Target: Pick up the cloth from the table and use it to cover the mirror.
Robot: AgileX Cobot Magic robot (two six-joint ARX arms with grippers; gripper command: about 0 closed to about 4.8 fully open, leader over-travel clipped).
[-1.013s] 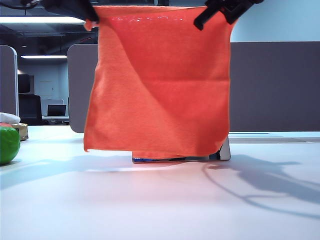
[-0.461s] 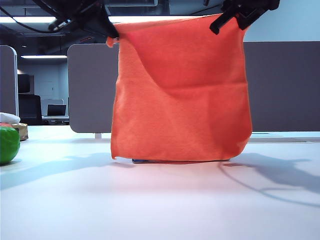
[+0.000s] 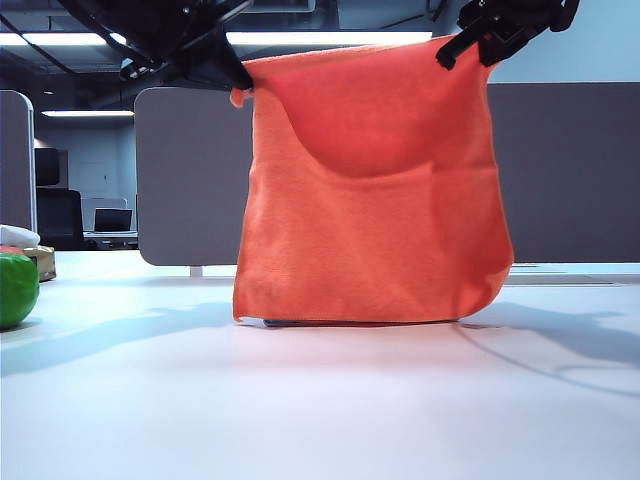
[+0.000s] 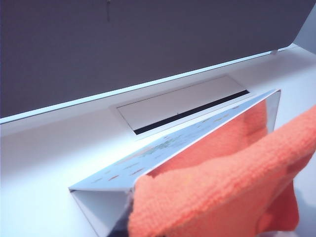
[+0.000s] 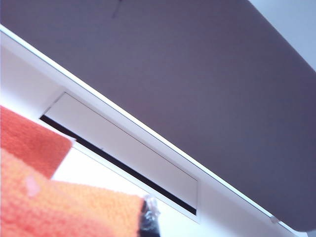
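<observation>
Two grippers of mine pinch the cloth (image 3: 370,190) by its top corners, left gripper (image 3: 238,82) and right gripper (image 3: 462,50) both clamped on it, high above the mirror (image 4: 148,158). It hangs in front of the mirror, its lower edge at the table (image 3: 320,400). Bare tabletop lies before the mirror; the grey partition (image 3: 560,170) stands behind, a green object (image 3: 17,288) well off on my left gripper's side.

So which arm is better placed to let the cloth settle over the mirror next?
Neither alone, probably. The left gripper and right gripper each pinch a top corner of the cloth, which hangs level, hiding the mirror.
</observation>
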